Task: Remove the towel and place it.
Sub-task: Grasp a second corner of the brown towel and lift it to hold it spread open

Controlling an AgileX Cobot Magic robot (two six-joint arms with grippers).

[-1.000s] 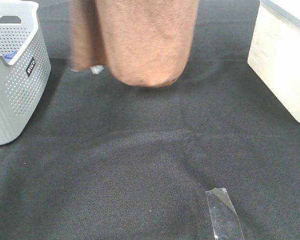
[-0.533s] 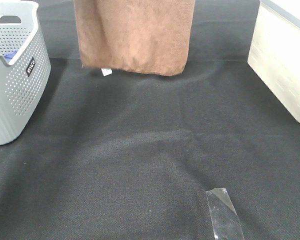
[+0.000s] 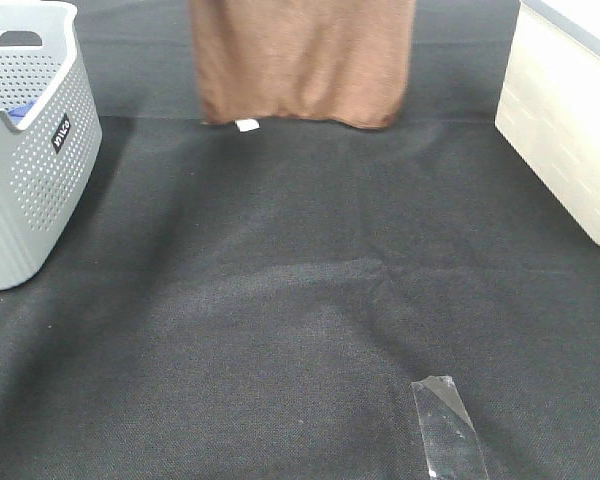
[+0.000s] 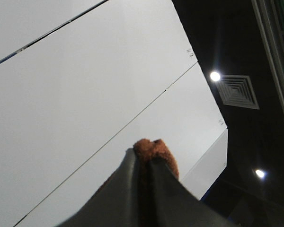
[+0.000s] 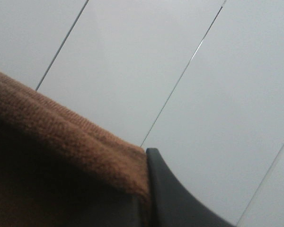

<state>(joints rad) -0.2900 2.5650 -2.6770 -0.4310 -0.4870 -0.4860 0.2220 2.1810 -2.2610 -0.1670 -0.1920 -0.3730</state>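
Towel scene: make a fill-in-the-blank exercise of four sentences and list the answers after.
The hanging towel is ____ in colour.
The small tag at its lower edge is ____.
The grey basket stands at the ____ edge of the high view.
The left gripper is shut on the ____.
Answers: brown, white, left, towel.

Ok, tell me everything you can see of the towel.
The towel is brown terry cloth, hanging flat over the far middle of the table, its top out of the high view. A small white tag sticks out at its lower edge. The left end effector and the right end effector each pinch a bit of it.
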